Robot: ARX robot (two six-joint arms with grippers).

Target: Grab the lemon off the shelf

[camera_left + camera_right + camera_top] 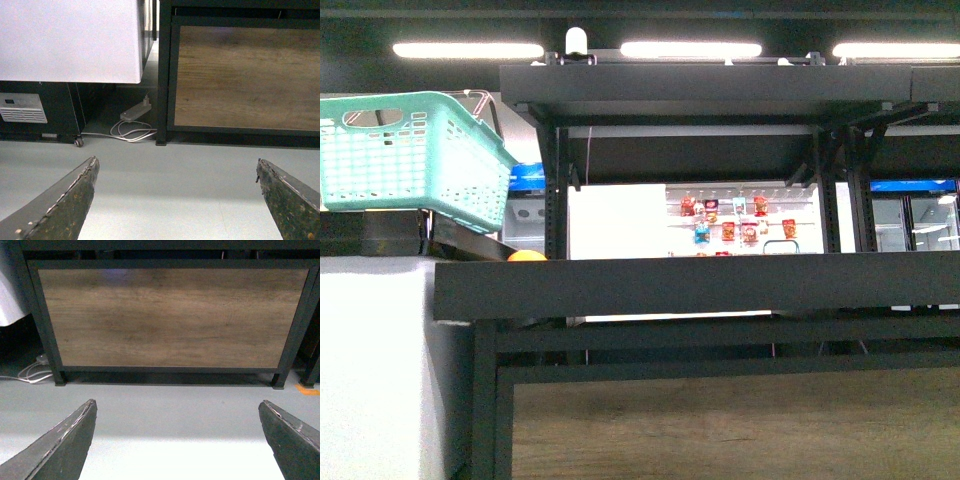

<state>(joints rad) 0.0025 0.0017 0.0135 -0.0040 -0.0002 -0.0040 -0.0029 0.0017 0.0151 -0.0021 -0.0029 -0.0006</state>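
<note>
dark, scuffed left fingers (65,205) fill the lower corners of the left wrist view, spread wide apart with only grey floor (165,175) between them. beyond, at upper right of that frame, stands the foot of the shelf (164,75), a black metal frame around a wood panel (240,75). a white cabinet (70,40) fills the upper left; below it a white power strip (135,112) lies on the floor, its cable looped beside the shelf post.

the right fingers (60,445) look alike in the right wrist view: low in the frame, spread wide, holding nothing, facing the wood panel square on. a small orange mark (307,389) shows on the floor at the right edge.

in the front view the deep black front edge of a shelf tray runs across the middle of the frame, with another tier near the top. a teal plastic basket (410,160) sits at upper left. just over the tray edge, left of centre, the rounded top of an orange-yellow fruit (527,256) peeks out; i cannot tell what fruit it is. the lemon cannot be made out in any view. between the tiers, small bright packets (735,222) hang on a white wall far behind.
</note>
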